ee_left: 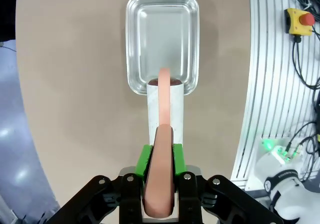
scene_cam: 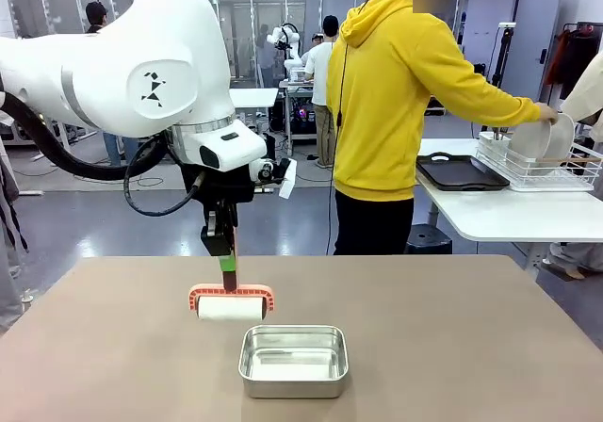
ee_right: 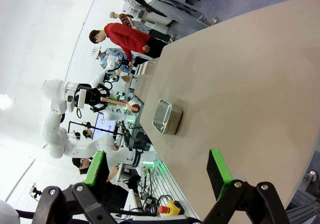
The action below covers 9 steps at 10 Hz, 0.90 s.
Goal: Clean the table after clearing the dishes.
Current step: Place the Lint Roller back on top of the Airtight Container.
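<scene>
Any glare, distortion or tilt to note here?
Front view: soft overhead light, faint sheen inside the steel pan. Left wrist view: wide-angle bend curves the table edge. Right wrist view: rolled sideways, bright washed-out area at upper left.

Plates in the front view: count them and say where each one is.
1 for certain: a white plate under the person's hand, at the white dish rack on the side table. Another may stand behind it.
</scene>
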Tool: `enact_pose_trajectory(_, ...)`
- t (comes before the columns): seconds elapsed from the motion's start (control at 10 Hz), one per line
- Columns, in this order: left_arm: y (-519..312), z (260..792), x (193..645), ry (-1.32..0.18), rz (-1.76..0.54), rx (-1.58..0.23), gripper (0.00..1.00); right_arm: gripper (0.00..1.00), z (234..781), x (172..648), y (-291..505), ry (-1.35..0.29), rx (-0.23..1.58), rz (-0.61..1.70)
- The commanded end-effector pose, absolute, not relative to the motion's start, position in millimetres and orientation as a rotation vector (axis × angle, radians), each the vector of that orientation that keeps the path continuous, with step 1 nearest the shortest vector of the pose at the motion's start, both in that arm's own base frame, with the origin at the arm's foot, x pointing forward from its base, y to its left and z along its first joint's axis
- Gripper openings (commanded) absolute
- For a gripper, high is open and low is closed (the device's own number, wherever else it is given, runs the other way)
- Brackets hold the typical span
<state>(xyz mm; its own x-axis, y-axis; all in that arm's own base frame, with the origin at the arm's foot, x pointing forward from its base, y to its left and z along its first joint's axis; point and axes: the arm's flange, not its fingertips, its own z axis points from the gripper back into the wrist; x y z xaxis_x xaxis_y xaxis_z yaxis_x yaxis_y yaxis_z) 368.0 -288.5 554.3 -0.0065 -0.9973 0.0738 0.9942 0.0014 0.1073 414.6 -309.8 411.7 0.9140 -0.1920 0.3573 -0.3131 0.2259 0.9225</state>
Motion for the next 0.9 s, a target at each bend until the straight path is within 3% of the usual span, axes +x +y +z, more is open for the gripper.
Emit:
enact_pose_trajectory(0.0, -286.8, 556.5, 364.8, -0.131, -1.578, 0.028, 0.22, 1.0, 414.5, 411.6, -307.3, -0.45, 1.359, 0.094)
enact_pose_trajectory(0.3, -321.5, 551.9, 366.7, -0.11, -1.573, 0.114, 0.22, 1.0, 414.5, 411.6, -307.3, -0.45, 1.359, 0.094)
enact_pose_trajectory(0.8, -360.8, 524.7, 385.3, -0.055, -1.576, 0.018, 0.22, 1.0, 414.5, 411.6, -307.3, -0.45, 1.359, 0.094)
